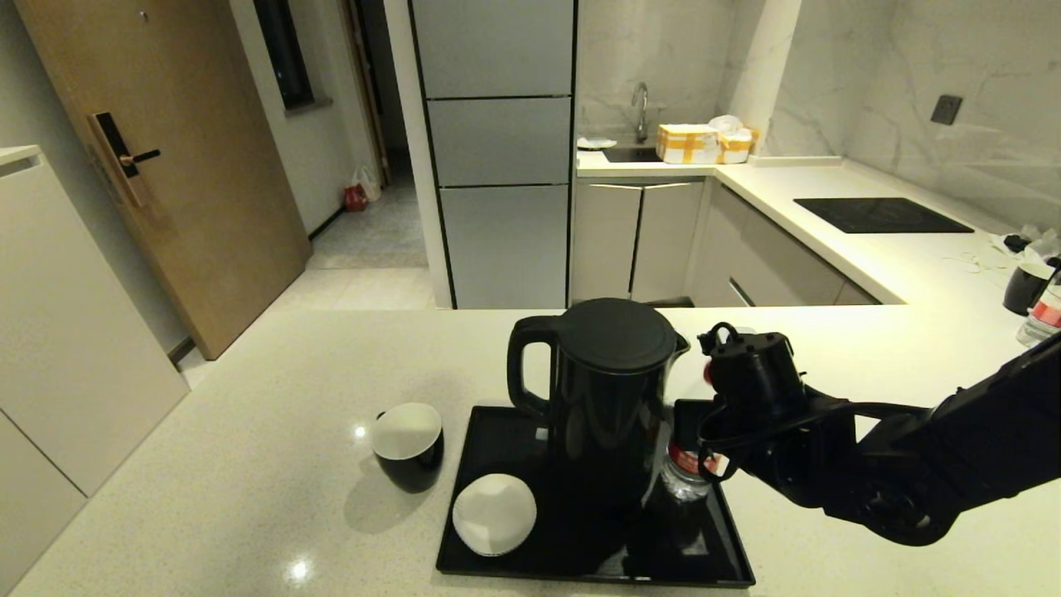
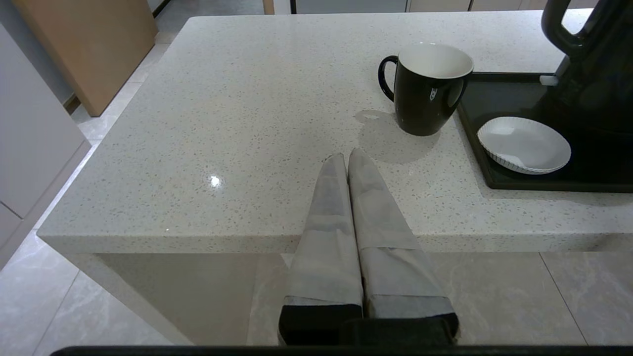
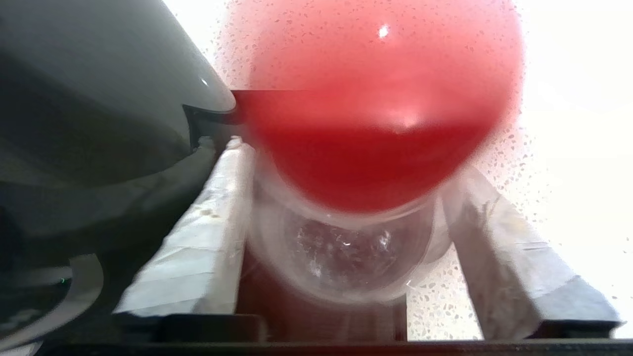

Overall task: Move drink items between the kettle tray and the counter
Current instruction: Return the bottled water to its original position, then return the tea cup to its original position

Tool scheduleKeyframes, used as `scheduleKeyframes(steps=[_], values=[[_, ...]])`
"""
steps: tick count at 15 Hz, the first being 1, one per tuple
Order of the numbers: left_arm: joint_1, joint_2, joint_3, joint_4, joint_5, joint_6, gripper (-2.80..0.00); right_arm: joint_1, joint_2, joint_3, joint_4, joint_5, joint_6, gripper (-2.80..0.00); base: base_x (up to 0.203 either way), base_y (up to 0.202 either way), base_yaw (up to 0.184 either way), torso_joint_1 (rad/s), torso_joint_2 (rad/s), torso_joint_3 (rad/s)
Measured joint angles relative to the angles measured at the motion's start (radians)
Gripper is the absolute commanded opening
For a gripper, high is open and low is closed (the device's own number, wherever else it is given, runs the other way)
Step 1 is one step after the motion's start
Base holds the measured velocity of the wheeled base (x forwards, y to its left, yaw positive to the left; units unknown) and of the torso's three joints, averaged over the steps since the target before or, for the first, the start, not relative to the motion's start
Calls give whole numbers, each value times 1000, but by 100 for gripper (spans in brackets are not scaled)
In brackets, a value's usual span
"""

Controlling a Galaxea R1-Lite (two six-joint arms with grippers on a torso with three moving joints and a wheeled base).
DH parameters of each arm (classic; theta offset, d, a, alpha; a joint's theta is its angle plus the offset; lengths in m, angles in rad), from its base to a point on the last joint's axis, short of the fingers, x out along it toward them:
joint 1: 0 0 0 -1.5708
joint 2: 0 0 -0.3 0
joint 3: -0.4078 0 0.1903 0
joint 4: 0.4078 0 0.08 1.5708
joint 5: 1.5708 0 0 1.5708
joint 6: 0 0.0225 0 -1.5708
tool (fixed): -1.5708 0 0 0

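The clear water bottle point(image 1: 684, 473) with its red label stands on the black kettle tray point(image 1: 580, 564), just right of the tall kettle point(image 1: 609, 390). My right gripper point(image 1: 698, 452) comes from the right and is shut on the bottle's upper body. In the right wrist view its fingers point(image 3: 217, 232) flank the bottle point(image 3: 346, 252) under the red cap point(image 3: 381, 99). The black cup point(image 1: 408, 448), white inside, stands on the cream counter point(image 1: 249, 464) left of the tray. My left gripper point(image 2: 346, 157) is shut and empty above the counter's front edge, short of the cup point(image 2: 428, 91).
A white saucer point(image 1: 494, 514) lies on the tray's front left. Far right on the counter are another dark cup point(image 1: 1025, 288) and a bottle point(image 1: 1046, 315). A black cooktop point(image 1: 883, 215) and yellow-taped boxes point(image 1: 704, 143) sit further back.
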Motion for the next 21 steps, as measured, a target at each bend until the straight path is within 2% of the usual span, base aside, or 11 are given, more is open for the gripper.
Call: scheduleKeyframes(steps=[8, 12, 13, 18, 21], values=[[0, 0, 0, 0, 0, 0, -280, 0, -55, 43, 7, 6, -1, 0, 0, 0, 0, 0, 0, 0], [0, 0, 0, 0, 0, 0, -280, -22, -176, 78, 88, 24, -1, 0, 0, 0, 0, 0, 0, 0], [0, 0, 0, 0, 0, 0, -280, -30, -219, 85, 118, 27, -1, -280, 0, 0, 0, 0, 0, 0], [-1, 0, 0, 0, 0, 0, -280, -93, -540, 105, 329, 41, 0, -280, 0, 0, 0, 0, 0, 0], [0, 0, 0, 0, 0, 0, -280, -140, -812, 45, 584, 35, 6, -280, 0, 0, 0, 0, 0, 0]])
